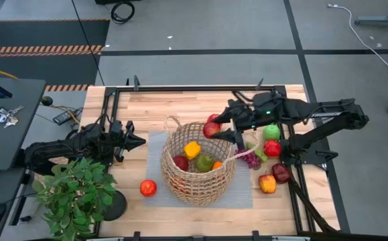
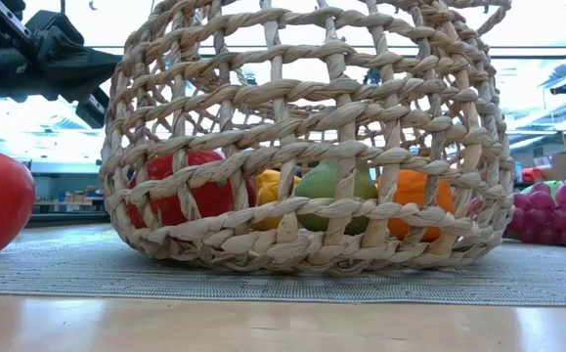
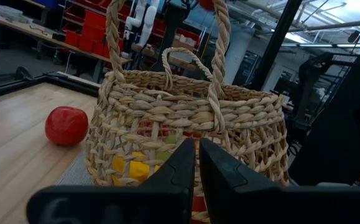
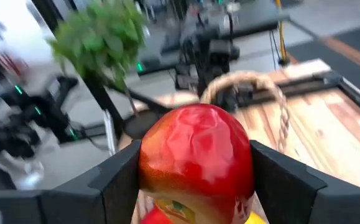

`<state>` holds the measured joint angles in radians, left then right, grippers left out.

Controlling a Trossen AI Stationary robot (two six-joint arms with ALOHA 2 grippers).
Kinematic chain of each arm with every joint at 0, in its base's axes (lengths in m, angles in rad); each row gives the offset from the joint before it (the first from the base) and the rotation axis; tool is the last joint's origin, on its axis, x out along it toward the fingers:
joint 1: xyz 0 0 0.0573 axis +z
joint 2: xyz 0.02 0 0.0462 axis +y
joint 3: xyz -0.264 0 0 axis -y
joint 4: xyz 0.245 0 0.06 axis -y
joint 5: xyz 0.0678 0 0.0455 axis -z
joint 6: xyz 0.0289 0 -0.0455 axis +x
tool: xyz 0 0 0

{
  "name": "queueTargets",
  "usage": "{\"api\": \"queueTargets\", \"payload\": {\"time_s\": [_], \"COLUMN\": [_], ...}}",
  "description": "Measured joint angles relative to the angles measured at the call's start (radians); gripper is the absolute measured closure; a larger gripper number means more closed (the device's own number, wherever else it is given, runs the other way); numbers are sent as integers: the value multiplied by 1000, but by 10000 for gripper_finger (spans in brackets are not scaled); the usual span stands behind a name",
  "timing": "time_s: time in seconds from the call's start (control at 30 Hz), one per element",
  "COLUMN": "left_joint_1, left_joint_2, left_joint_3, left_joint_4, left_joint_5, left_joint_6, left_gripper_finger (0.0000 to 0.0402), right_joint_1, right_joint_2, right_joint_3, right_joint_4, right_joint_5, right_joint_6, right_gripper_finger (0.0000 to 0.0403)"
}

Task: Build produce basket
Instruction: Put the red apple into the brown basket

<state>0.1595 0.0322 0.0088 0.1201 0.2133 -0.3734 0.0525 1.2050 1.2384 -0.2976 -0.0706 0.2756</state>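
Note:
The tan wicker basket [image 1: 197, 164] stands on a grey mat in mid-table. Through its weave I see produce: a yellow pepper [image 1: 191, 150], a green fruit [image 1: 204, 162], a red fruit [image 1: 181, 163] and an orange one [image 2: 419, 200]. My right gripper [image 1: 215, 129] holds a red apple [image 4: 195, 155], in the air over the basket's far right rim. My left gripper [image 1: 140, 141] is shut on nothing. It points level at the basket's left wall [image 3: 186, 118] from a short way off. My right gripper pinches the red apple's two opposite sides [image 4: 147, 168] between its two fingers [image 4: 279, 180]. The fingers reach in from the table's right, nearly level. The apple is lifted clear, above the basket's rim.
A loose red apple [image 1: 148, 188] lies on the wood left of the basket's front. Right of the basket lie a green apple [image 1: 271, 132], a red apple [image 1: 272, 148], purple grapes [image 1: 250, 159], a dark red fruit [image 1: 281, 173] and a red-yellow fruit [image 1: 267, 183]. A potted plant [image 1: 76, 194] stands at the near left.

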Motion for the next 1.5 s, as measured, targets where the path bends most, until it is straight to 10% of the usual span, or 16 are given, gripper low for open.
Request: {"api": "queueTargets", "payload": {"time_s": [0.33, 1.03, 1.5], "left_joint_1": [0, 0, 0], "left_joint_2": [0, 0, 0], "left_joint_3": [0, 0, 0], "left_joint_4": [1, 1, 0], "left_joint_5": [0, 0, 0], "left_joint_6": [0, 0, 0], "left_gripper_finger": [366, 371, 367], "right_joint_1": [58, 238, 251], "right_joint_2": [205, 284, 284], "right_joint_3": [182, 201, 200], "right_joint_4": [-217, -199, -187], "right_joint_5": [132, 585, 565], "right_joint_6": [-229, -1427, -1376], "right_gripper_finger": [129, 129, 119]}}
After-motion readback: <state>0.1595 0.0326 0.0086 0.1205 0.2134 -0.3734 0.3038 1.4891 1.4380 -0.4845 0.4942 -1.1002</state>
